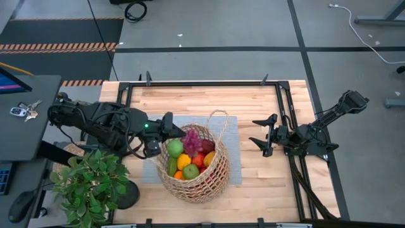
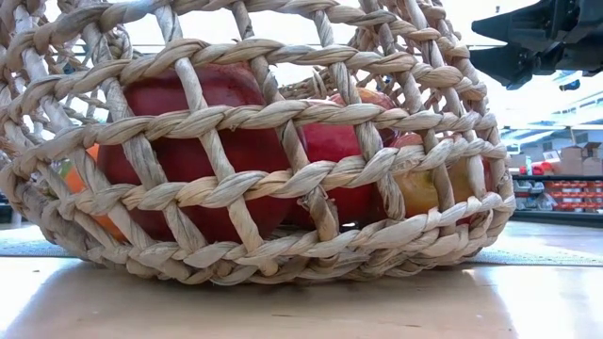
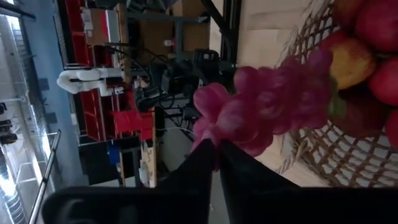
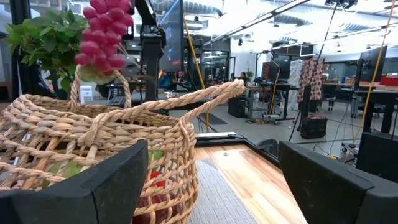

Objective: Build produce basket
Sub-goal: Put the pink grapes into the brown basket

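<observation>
Nearing completion: basket (image 1: 196, 166) mid-table, already full of produce (image 1: 188, 161). Left gripper (image 1: 172, 126) pinching purple grapes (image 1: 192, 142) above the rim, not yet dropped. Right gripper (image 1: 261, 132) waiting well apart, jaws spread, empty.

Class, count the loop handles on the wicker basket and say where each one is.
2. One handle arches over the basket's far rim; in the right wrist view it shows as the long loop. The other stands on the opposite rim, below the hanging grapes.
</observation>
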`<state>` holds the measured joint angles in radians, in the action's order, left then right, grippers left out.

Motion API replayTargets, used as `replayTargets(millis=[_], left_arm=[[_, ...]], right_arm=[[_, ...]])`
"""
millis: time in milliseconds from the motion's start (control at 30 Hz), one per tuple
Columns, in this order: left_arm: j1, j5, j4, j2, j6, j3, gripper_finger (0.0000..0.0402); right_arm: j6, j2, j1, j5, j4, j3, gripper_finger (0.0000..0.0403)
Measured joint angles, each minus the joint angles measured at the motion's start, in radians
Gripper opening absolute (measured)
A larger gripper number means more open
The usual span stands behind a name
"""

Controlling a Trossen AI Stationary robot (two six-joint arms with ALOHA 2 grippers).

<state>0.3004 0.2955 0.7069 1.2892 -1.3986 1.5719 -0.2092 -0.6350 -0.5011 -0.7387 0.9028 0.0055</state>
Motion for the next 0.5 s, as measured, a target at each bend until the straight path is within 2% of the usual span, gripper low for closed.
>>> replayTargets(millis=[500], left_arm=[[0.0, 0.0, 0.06, 0.0, 0.243, 0.0, 0.0039]], right_arm=[[0.0, 0.0, 0.0, 0.0, 0.0, 0.0, 0.0362]])
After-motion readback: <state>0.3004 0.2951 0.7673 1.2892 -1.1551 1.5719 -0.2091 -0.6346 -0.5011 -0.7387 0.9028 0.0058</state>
